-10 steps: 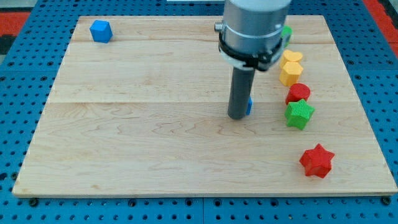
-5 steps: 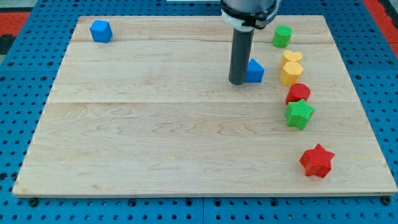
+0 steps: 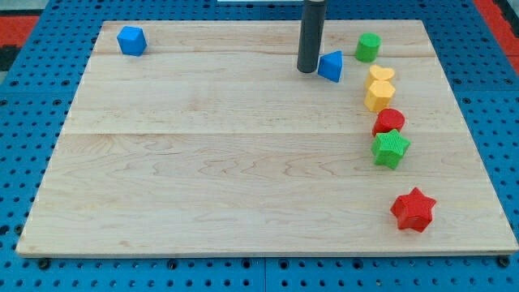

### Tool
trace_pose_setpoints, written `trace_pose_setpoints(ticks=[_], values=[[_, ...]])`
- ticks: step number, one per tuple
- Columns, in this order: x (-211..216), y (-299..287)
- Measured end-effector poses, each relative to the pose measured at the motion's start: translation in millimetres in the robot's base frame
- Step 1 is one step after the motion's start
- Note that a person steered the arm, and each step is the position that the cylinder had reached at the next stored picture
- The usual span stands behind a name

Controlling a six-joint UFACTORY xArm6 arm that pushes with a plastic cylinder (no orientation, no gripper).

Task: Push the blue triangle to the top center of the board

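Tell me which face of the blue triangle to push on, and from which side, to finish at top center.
Probably its right face, coming from the view's right. The blue triangle sits just right of my tip, near the board's top but right of center, so it needs a leftward, slightly upward nudge. Come in below the green cylinder.

Board (image 3: 203,162): pale wood grain. Base (image 3: 24,122): blue pegboard. Rod dark; my tip (image 3: 306,70). Blue triangle (image 3: 331,66), blue cube (image 3: 130,40). Green cylinder (image 3: 368,46), green star (image 3: 391,148). Yellow heart (image 3: 382,74), yellow hexagon (image 3: 378,96). Red cylinder (image 3: 389,121), red star (image 3: 413,209).
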State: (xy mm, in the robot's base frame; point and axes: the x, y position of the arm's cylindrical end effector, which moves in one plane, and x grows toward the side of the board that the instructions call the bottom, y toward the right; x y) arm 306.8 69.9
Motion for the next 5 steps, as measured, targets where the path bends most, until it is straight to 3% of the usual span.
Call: trace_pose_setpoints(ticks=[1, 3, 5], values=[[17.5, 4.2], [30.7, 67.2], [-16.9, 51.2]])
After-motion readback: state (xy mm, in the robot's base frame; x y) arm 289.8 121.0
